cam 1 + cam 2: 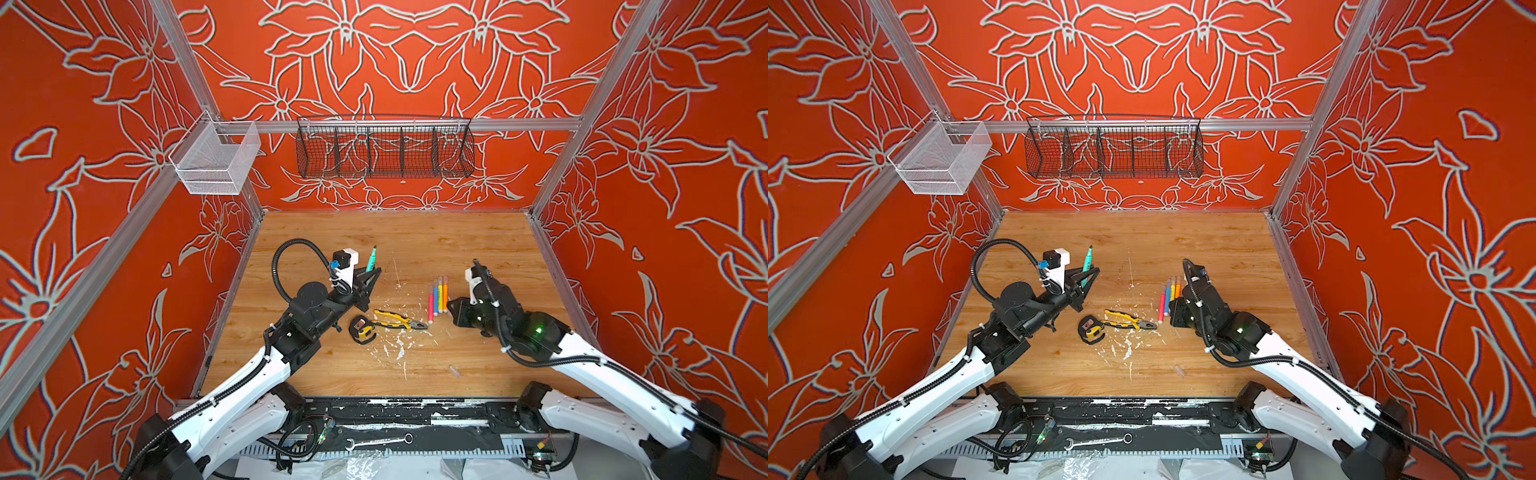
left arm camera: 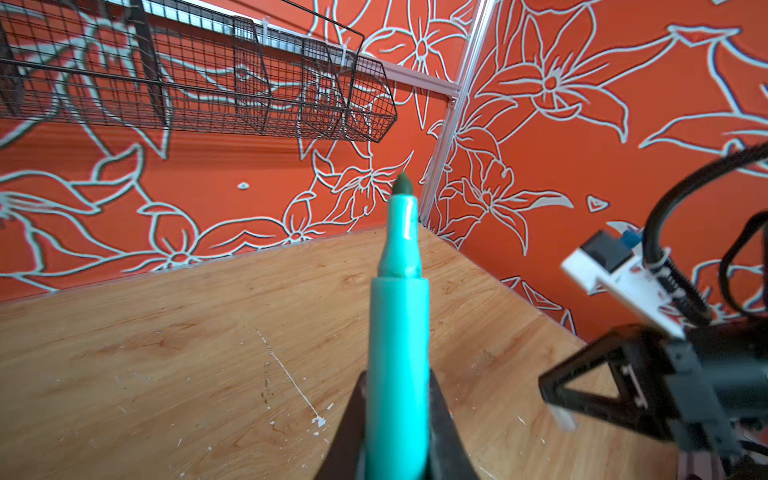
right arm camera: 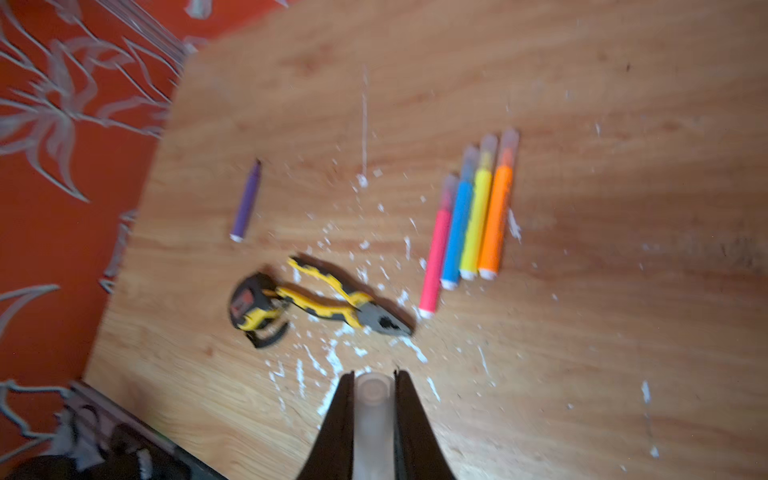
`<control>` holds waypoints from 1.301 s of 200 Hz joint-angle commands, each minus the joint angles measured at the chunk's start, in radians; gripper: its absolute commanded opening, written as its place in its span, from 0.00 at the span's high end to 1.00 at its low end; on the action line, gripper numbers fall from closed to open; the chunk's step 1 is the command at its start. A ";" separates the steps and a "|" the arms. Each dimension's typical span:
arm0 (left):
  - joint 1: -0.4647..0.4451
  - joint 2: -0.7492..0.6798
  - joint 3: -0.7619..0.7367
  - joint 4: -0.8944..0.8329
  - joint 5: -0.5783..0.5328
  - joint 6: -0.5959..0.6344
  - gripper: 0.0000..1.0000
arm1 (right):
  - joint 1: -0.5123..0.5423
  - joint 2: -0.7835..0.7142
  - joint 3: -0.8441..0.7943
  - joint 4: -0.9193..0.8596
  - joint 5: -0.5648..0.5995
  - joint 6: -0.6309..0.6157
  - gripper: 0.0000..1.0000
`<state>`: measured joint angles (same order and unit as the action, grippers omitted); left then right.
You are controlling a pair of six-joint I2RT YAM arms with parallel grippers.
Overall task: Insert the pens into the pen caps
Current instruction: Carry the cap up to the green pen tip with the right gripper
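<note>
Gripping a slim teal-green marker pen [image 2: 398,332] by its lower barrel, the left jaws are closed on it, bare tip up, above the wooden bench [image 1: 457,245]. Right jaws are closed on a small clear plastic cap [image 3: 374,399], over white flecks [image 3: 332,361]. Pink, blue, yellow and orange capped pens [image 3: 457,232] lie side by side. Purple pen [image 3: 248,203] lies uncapped, well apart.
</note>
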<state>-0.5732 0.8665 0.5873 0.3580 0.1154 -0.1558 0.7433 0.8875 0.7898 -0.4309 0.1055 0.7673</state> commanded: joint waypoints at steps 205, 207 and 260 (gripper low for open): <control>-0.186 0.085 -0.050 0.272 0.167 0.126 1.00 | 0.150 0.072 -0.038 1.099 -0.129 -0.042 0.97; -0.186 0.084 -0.052 0.274 0.166 0.128 1.00 | 0.151 0.073 -0.037 1.099 -0.131 -0.042 0.97; -0.189 0.071 -0.055 0.265 0.153 0.131 1.00 | 0.169 0.128 -0.029 1.112 -0.144 -0.032 0.97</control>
<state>-0.7547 0.9554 0.5396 0.5854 0.2710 -0.0441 0.8989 0.9966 0.7250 0.6415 -0.0097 0.7368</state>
